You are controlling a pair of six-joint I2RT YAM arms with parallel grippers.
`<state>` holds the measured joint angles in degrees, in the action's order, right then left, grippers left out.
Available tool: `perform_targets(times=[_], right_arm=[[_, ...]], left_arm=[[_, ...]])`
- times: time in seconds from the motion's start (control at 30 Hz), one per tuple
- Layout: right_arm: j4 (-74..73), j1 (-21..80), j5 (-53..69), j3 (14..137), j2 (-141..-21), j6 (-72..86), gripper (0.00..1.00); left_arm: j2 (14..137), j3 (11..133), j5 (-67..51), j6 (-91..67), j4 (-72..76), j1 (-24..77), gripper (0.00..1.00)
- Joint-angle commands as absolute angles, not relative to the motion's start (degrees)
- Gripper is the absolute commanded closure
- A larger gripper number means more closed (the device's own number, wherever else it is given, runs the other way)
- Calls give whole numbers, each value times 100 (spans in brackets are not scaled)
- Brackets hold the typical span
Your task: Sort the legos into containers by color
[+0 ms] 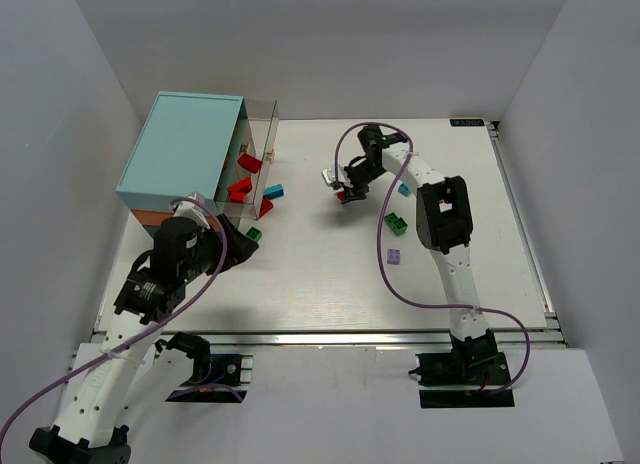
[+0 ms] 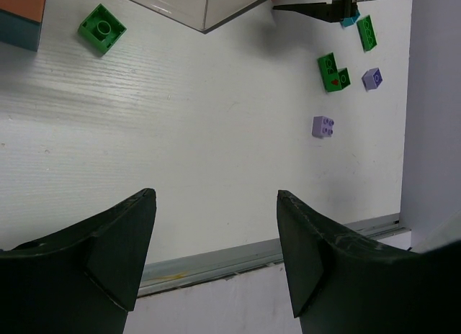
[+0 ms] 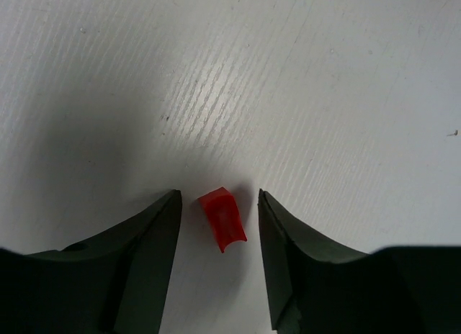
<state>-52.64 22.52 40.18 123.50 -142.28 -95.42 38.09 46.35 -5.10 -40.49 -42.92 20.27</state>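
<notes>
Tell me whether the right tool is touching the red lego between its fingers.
Apart. Right wrist view: bare table shows on both sides of the red lego, separating it from the right tool's fingers.

The white surface (image 3: 324,75) is matt and finely grained in straight lines (with a soft sheen under the light). The small red plastic lego brick (image 3: 223,219) is smooth and glossy. The right end effector (image 3: 218,201) has dull black plastic fingers (image 3: 137,269); the clear plastic drawer (image 2: 180,3) looks glassy.
</notes>
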Motion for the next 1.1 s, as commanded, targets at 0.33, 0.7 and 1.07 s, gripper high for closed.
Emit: perform_targets(times=[0.33, 0.7, 1.07], right_arm=[[-5994, 2188, 3375, 12226, -14371, -10081, 66], [-5462, 2416, 4892, 11971, -12827, -8538, 100], [-266, 3313, 5081, 11768, -11742, -1368, 100]], left_arm=[[3902, 4772, -519, -4052, -4114, 2048, 22], [3771, 4676, -466, -4087, -4105, 2048, 22], [3630, 4605, -387, -4087, -3762, 2048, 22]])
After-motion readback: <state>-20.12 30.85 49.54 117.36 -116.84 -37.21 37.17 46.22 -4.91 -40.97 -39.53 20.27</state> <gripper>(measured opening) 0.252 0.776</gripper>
